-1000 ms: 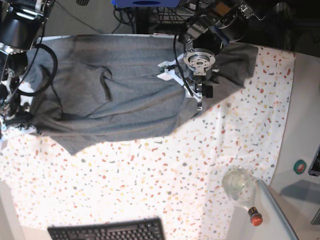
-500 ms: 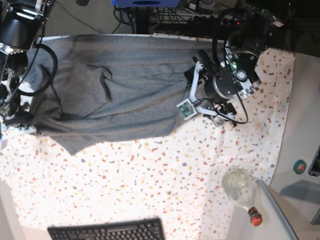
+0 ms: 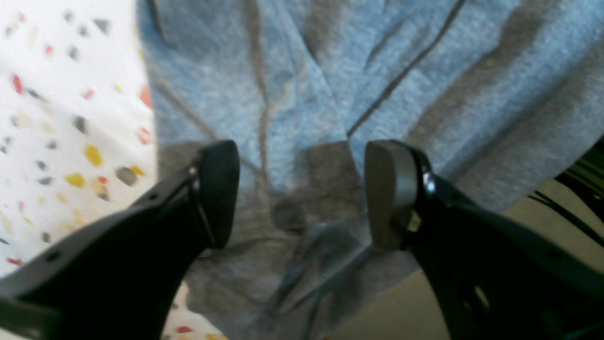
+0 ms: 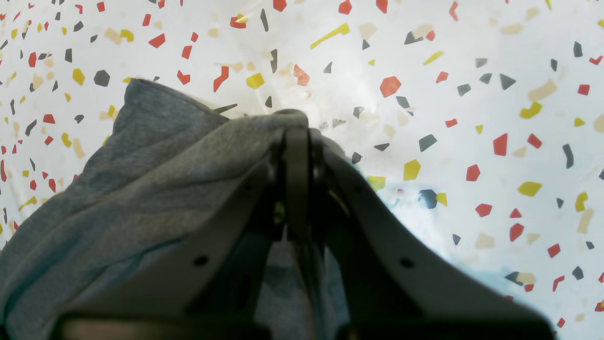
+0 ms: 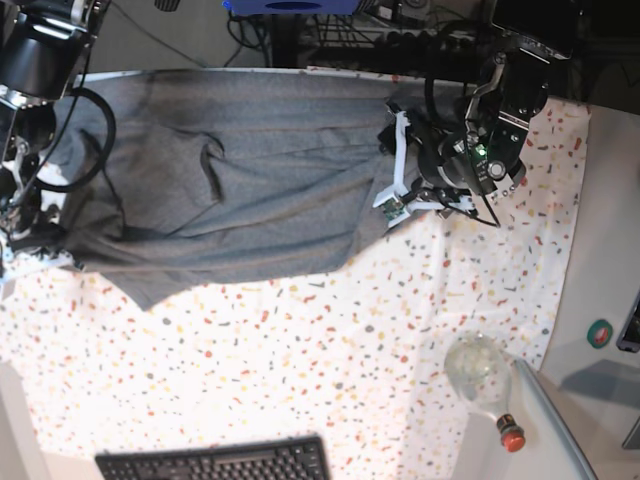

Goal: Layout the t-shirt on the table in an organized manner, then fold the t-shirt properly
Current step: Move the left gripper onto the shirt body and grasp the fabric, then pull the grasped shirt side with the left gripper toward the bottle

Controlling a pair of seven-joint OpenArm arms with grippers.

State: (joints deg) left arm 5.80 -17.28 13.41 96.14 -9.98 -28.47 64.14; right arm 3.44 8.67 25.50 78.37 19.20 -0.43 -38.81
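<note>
One t-shirt [image 5: 230,180] lay across the far half of the table [image 5: 330,350], which was itself the only table in play. Two grippers were counted: the left gripper [image 3: 302,193] over the shirt's edge, the right gripper [image 4: 297,141] at its corner. Near the table's front edge sat one keyboard [image 5: 215,462], and at its front right corner, one bottle [image 5: 482,378].

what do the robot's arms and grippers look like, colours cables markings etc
Both grippers have matte black, tapering curved fingers with small round holes along their sides. The left gripper shows flat greyish pads with a shiny screw head beside one. In the base view the left arm is black with white bracket parts, looping black cables and a small green light. The right gripper looks the same black.
</note>
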